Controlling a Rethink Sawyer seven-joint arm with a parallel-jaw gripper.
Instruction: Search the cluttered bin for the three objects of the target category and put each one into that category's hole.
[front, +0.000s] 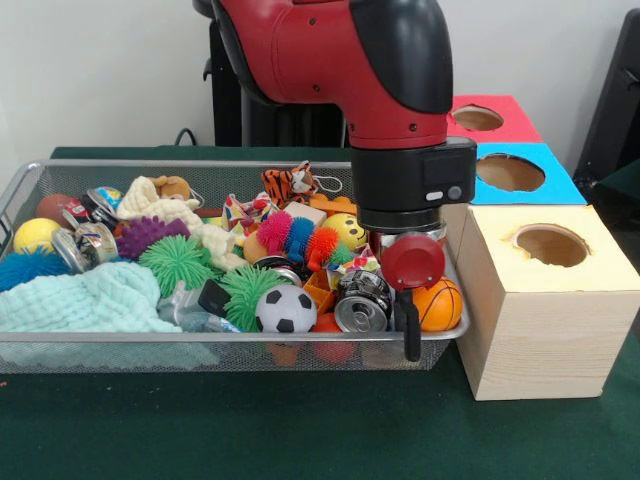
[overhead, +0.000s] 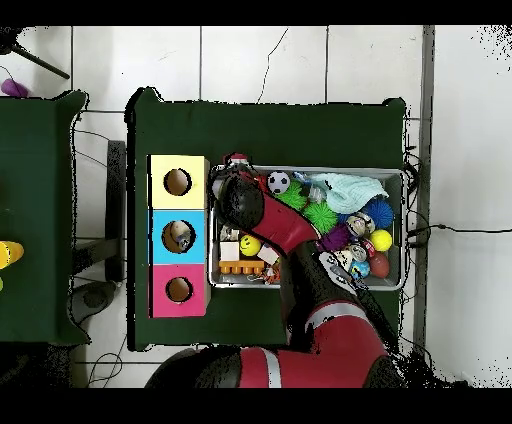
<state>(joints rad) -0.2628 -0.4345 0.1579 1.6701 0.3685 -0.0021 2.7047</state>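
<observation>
1. One small see-through plastic bottle (front: 190, 312) with wrinkly walls lies at the near edge of the wide silver wire-mesh bin (front: 150, 350), well off to the picture-left of the gripper (front: 408, 325).
2. Whether the gripper is clenched or released cannot be told.
3. Just beside the gripper sit a shiny metal can (front: 360, 313) and a small orange basketball (front: 438, 304).
4. Beyond the bin's rim stands a yellow-topped wooden box (front: 545, 300).

No words, brand names or numbers can be read in either view. The drink cans (front: 84, 245) in the bin (front: 230, 350) carry printed colour, but the lettering is too small and blurred to make out. The yellow ball (front: 349, 231) bears a smiley face drawn in black, and it has no writing. The three wooden boxes (front: 548, 300) show plain coloured tops without labels.
</observation>
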